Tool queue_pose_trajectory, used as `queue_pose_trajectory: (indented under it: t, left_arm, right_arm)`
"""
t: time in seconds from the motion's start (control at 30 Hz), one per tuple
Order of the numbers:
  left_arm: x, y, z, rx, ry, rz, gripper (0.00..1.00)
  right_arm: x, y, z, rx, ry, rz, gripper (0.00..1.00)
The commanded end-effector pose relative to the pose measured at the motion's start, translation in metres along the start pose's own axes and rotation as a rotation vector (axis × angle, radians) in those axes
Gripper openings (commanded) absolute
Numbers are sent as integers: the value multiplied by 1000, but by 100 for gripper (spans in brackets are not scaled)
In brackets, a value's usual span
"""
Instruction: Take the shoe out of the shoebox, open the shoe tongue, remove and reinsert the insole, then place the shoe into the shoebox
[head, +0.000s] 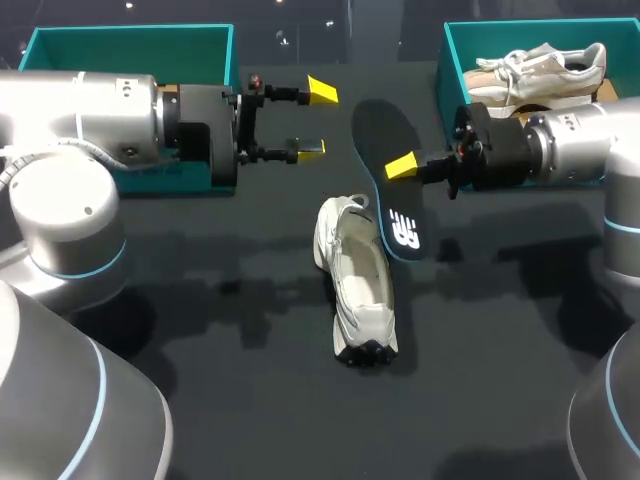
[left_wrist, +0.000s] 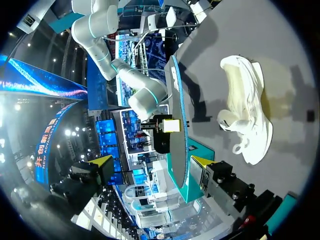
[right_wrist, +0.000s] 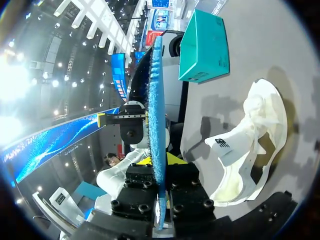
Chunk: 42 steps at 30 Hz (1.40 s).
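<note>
The shoe (head: 357, 290) is white against the black tabletop (head: 250, 400). The insole (head: 385, 130) is black with a white logo, textured blue underneath. The left shoebox (head: 130, 50) and right shoebox (head: 455, 60) are teal.

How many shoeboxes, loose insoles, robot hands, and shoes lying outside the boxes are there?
Shoeboxes: 2, the left shoebox and the right shoebox.
Hands: 2, left hand, right hand.
Insoles: 1, insole held by right hand.
Shoes outside boxes: 1, white shoe.
Total: 6.
</note>
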<state>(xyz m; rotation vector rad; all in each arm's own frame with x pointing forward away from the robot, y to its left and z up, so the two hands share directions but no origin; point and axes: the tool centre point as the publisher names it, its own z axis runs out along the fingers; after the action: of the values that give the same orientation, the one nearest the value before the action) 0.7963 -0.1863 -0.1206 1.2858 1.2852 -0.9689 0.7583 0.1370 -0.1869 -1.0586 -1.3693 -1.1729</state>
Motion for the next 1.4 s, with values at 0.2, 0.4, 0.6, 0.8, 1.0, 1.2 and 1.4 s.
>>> queue_pose_trajectory:
  t: [0.2,0.4,0.6,0.8,1.0,1.2,1.4]
  left_arm:
    - [-13,13,4,21,148,75,100]
    - [-24,24,2,17,378,119,100]
    - [-26,25,2,-30,419,204,100]
    - [-26,25,2,-30,419,204,100]
    - [-39,37,4,-31,423,160,100]
    - [-59,48,12,-26,510,146,100]
    - [-79,52,22,-13,676,129,100]
  right_arm:
    - [0,-1,1,-2,-1,0,0]
    - [0,-1,1,-2,-1,0,0]
    - [0,-1,1,-2,-1,0,0]
    - [0,-1,1,-2,-1,0,0]
    - [0,-1,1,-2,-1,0,0]
    - [0,-1,1,-2,-1,0,0]
    - [0,-1,1,-2,-1,0,0]
